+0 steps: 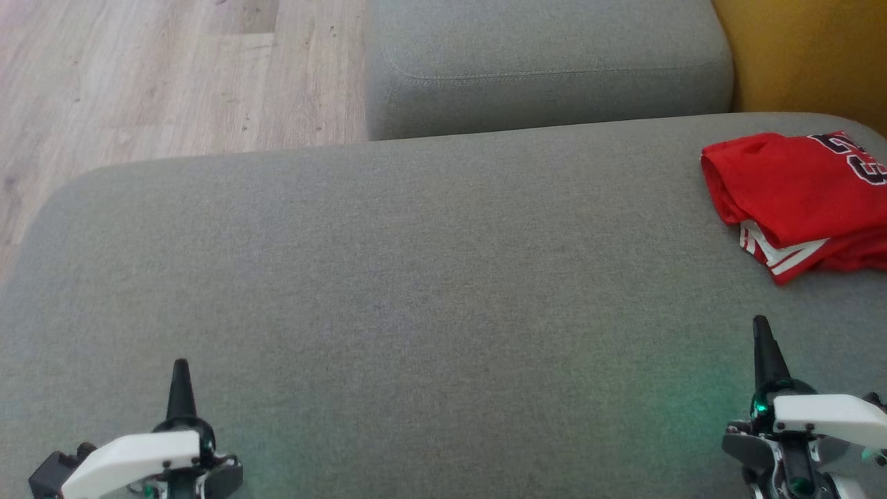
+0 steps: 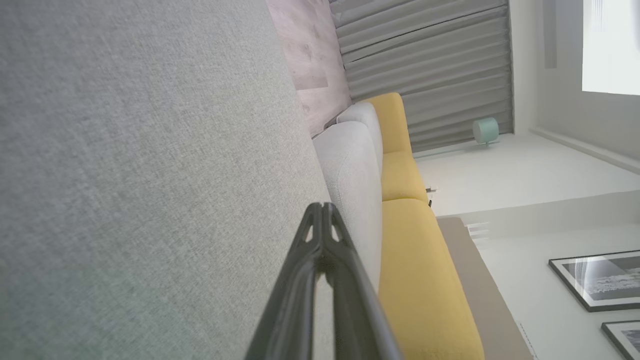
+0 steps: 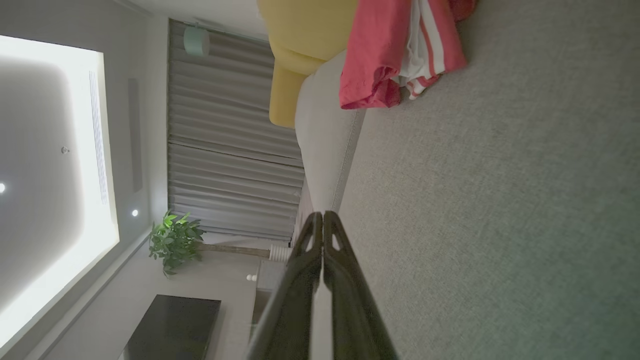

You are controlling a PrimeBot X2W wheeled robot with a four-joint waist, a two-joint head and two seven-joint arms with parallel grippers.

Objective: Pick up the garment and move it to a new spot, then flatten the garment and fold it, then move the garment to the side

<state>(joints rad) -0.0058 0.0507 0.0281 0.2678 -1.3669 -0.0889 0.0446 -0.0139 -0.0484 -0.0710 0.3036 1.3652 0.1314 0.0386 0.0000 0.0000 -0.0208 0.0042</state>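
Across the broad grey seat cushion (image 1: 388, 277) in front of you, most of the fabric lies bare. A smaller grey cushion (image 1: 547, 62) sits beyond it, and yellow upholstery (image 1: 804, 55) fills the far right corner. The red jersey (image 1: 790, 194) rests at the cushion's right edge as a compact layered bundle, so you can judge it folded and set aside. If so, the task is at or very near its end, with at most a tidy-up left.

The jersey's rounded fold faces left toward the cushion's middle. Its white-striped trim is on the near side, and the dark lettering is at the far right. Its long axis seems to run left to right, though the frame cuts off its right end.

Your left gripper (image 1: 181, 371) and right gripper (image 1: 762, 329) both hang over the near part of the cushion, fingers pressed together and empty. The right one is near the jersey but clear of it.
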